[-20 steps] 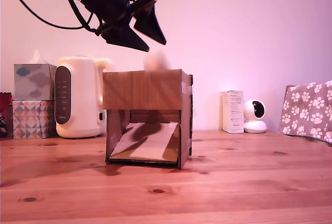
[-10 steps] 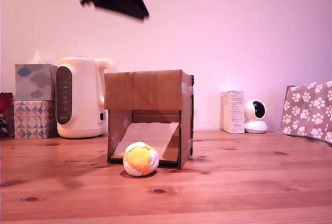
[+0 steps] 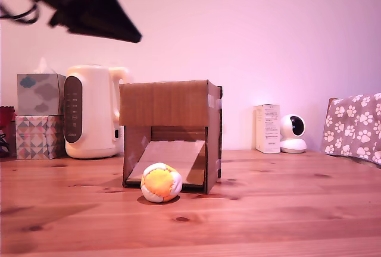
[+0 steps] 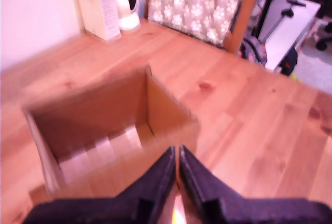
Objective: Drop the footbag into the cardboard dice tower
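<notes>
The footbag (image 3: pixel 161 182), orange, yellow and white, lies on the wooden table just in front of the low opening of the cardboard dice tower (image 3: pixel 169 109), touching nothing else. The sloped ramp (image 3: pixel 172 159) shows behind it. My gripper (image 3: pixel 136 38) hangs blurred, high above and to the exterior view's left of the tower, holding nothing. In the wrist view the dark fingers (image 4: pixel 155 182) lie almost together, so the gripper (image 4: pixel 176 151) is shut, above the tower's open top (image 4: pixel 104 120). A yellowish sliver shows between the fingers; I cannot tell what it is.
A white kettle (image 3: pixel 89 111) and two stacked tissue boxes (image 3: pixel 38 114) stand at the exterior view's left of the tower. At the right are a white carton (image 3: pixel 266 128), a small white camera (image 3: pixel 292 133) and a paw-print cloth (image 3: pixel 354 126).
The footbag went from above the tower's top to the table in front of the opening, where it now rests. The gripper moved to the exterior view's left and shut.
</notes>
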Robot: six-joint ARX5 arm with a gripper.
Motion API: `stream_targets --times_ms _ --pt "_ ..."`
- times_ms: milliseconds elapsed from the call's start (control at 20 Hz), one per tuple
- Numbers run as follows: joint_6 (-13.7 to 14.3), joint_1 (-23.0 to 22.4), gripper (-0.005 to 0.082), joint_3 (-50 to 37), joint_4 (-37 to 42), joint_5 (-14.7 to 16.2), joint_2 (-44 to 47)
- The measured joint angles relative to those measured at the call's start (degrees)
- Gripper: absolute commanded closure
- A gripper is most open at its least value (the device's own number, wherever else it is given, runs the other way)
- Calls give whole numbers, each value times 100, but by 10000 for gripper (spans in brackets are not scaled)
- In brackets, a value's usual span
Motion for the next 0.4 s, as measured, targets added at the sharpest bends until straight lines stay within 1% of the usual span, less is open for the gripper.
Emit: stream_targets --times_ms 100,200,250,400 --pt "-77 4 790 -557 592 -7 -398" --pt "-212 68 790 -1110 1200 -96 -710" --pt "-332 118 790 -1397 1410 -129 -833" --pt "-575 339 790 -2087 1676 -216 -1110"
